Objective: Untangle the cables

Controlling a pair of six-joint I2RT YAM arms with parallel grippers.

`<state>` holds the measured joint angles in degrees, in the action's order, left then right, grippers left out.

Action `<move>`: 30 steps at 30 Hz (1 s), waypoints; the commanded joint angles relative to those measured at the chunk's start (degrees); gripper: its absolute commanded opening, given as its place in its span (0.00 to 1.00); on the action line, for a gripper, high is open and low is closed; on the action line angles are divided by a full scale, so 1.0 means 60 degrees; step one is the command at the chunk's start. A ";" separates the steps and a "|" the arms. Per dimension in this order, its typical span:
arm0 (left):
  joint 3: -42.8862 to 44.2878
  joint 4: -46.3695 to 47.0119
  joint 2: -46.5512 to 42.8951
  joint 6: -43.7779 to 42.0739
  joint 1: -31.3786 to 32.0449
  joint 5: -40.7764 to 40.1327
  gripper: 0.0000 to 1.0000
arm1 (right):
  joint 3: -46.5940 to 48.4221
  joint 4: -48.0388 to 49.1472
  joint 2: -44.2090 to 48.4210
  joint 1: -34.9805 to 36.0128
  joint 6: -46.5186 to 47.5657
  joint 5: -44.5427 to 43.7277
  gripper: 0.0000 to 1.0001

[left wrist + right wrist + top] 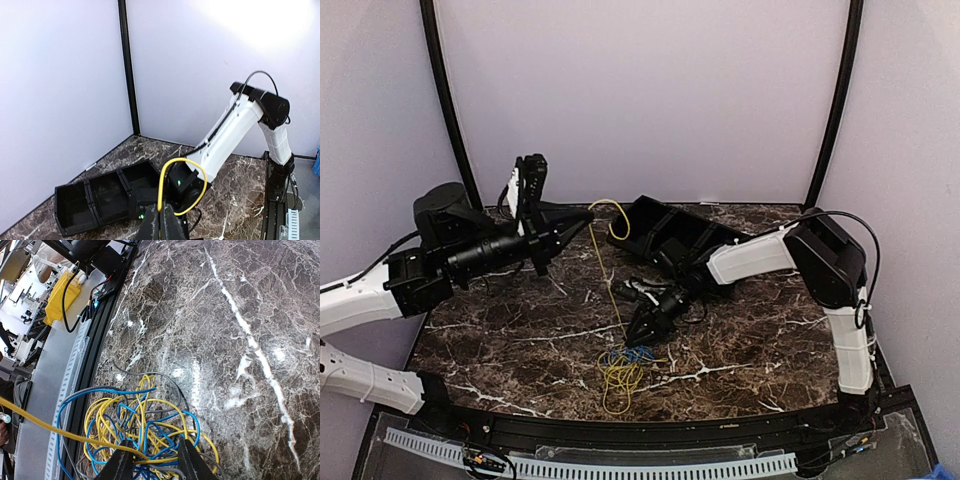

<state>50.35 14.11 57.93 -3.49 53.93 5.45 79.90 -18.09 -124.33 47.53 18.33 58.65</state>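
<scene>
A tangle of yellow cable [618,377] and blue cable [638,354] lies on the marble table near the front edge. My left gripper [588,216] is raised at the back left and shut on one end of the yellow cable. That cable runs taut from the gripper down to the tangle, and a free loop [186,162] sticks out past the fingers. My right gripper [643,334] is open and low over the tangle. In the right wrist view its fingers [120,466] straddle yellow [107,412] and blue [150,432] loops mixed with a thin grey wire [167,380].
A black tray with three compartments [665,230] stands at the back centre, just behind the right arm's wrist; it also shows in the left wrist view [100,195]. A black rail [650,430] runs along the table's front edge, close to the tangle.
</scene>
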 commanded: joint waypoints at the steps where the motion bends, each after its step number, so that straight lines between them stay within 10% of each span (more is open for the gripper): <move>1: 0.2084 -0.0437 -0.0284 -0.0736 0.0051 -0.0115 0.00 | 0.0160 0.0115 -0.0321 0.0062 -0.0261 -0.0375 0.33; 13: 0.6981 -0.0983 0.0991 -0.1441 0.0050 -0.0058 0.00 | 0.0294 -0.0010 -0.0544 0.0062 -0.0319 -0.0649 0.38; 30: 0.4706 -0.0930 0.1216 -0.0203 0.0049 -0.3046 0.00 | 0.0539 -0.2575 0.3066 -0.1116 0.1714 -0.1497 0.76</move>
<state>81.49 8.36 65.34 -7.92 53.93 -6.92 81.78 -28.40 -111.33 43.51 24.03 51.27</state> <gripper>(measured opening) 0.023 0.741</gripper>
